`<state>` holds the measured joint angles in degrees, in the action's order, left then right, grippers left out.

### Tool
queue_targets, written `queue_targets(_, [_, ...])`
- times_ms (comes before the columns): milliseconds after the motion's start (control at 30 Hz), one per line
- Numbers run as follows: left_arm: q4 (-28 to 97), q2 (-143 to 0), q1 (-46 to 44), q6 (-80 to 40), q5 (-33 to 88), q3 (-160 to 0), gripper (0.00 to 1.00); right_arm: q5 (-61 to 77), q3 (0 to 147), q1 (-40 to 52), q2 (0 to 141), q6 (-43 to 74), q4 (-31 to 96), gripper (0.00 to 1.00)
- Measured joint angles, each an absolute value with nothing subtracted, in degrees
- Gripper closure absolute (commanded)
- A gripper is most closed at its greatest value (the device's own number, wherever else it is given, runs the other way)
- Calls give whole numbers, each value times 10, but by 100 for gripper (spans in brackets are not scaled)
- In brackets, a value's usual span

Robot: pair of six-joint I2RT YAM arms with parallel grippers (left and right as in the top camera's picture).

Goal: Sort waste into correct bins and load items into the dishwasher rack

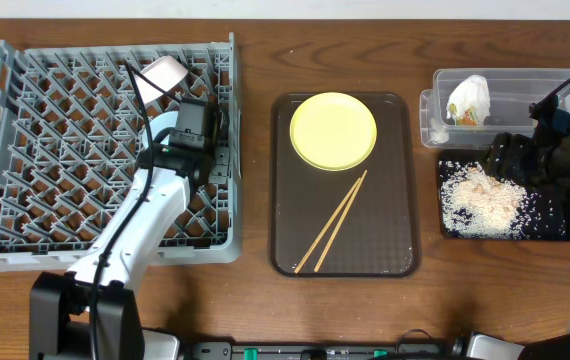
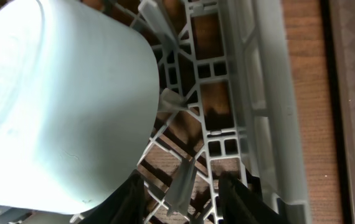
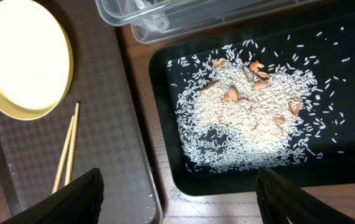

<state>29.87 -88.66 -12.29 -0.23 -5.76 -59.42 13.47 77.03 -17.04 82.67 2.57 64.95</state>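
Observation:
The grey dishwasher rack (image 1: 55,150) stands at the left. A light blue bowl (image 2: 59,106) rests in it among the pegs (image 2: 227,124), with its outside facing the left wrist camera. My left gripper (image 2: 187,202) is open just beside the bowl, with one peg between its fingers; overhead it (image 1: 193,125) is over the rack's right side. A small white cup (image 1: 165,71) lies in the rack behind it. The yellow plate (image 1: 333,130) and chopsticks (image 1: 333,222) lie on the brown tray. My right gripper (image 3: 177,205) is open and empty above the black tray's (image 3: 165,93) far side. The white bowl is not in view.
The clear tub (image 1: 505,85) at the far right holds the white napkin and snack wrapper (image 1: 468,100). Rice crumbs (image 1: 480,195) are piled in the black tray (image 1: 555,228). The brown serving tray (image 1: 390,240) lies between rack and bins. The right wrist view shows the plate (image 3: 22,59) and chopsticks (image 3: 68,149).

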Motion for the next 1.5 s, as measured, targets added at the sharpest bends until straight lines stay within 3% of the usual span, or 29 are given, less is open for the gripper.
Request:
queue_targets(467, [294, -897, -120, -2, -42, -594, 52, 135, 770, -170, 827, 26, 650, 24])
queue_targets(600, [277, -897, -124, -2, -62, -594, 48, 135, 770, -170, 827, 26, 653, 24])
queue_targets(1067, [196, -897, -125, -2, -199, -593, 47, 135, 770, -170, 827, 26, 657, 24])
queue_targets(1267, [206, -896, -126, -2, -200, -593, 48, 135, 770, -170, 827, 26, 657, 24])
queue_targets(1400, [235, -885, -134, -3, -147, -593, 59, 135, 770, -170, 827, 26, 656, 24])
queue_targets(1500, [278, -866, -142, -9, -87, -593, 60, 135, 770, -170, 827, 26, 656, 24])
